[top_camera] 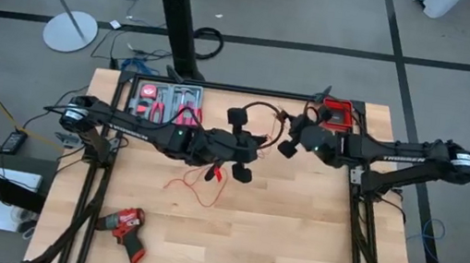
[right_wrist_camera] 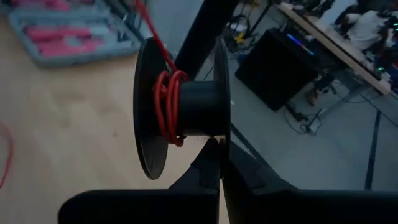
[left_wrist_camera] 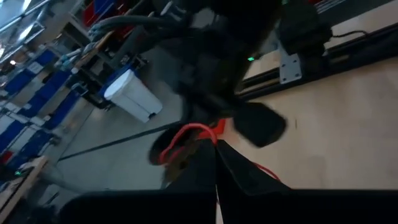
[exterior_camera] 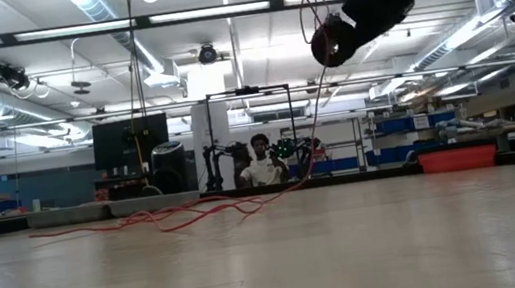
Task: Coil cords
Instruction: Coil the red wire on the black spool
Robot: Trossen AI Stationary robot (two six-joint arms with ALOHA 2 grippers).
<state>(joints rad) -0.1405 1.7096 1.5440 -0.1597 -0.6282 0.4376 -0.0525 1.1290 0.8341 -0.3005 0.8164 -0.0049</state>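
Both arms meet over the far-centre of the tabletop (top_camera: 293, 243), raised well above it.

Right end effector (right_wrist_camera: 219, 163): fingers clenched on the rim of a black spool (right_wrist_camera: 186, 109), which it holds up in the air. A few turns of the red wire (right_wrist_camera: 166, 106) sit on the spool's core, against one flange. From there the wire runs off taut toward the left arm.

Left end effector (left_wrist_camera: 216, 163): fingers pinched together on the red wire, w/ a small loop of it bunched just ahead of the fingertips. In the high view it sits just beside the spool, twd the tabletop's middle.

Rest of the red wire lies loose on the tabletop below the left end effector, in slack squiggles near the centre; low view shows it strung flat across the wood, w/ one strand rising up to the spool.

A thin black loop arcs between the two arms at the far edge in the high view; can't tell if it's the black cable.

Containers:
- Grey tool case (top_camera: 168, 100), open, far-left part of tabletop, holds red-handled hand tools.
- Red bin (top_camera: 340, 115), far-right edge; contents can't be made out.

Red drill (top_camera: 125, 230) lies on its side near the front-left corner, well apart from the wire.

Person seated in the room beyond the tabletop, low view.
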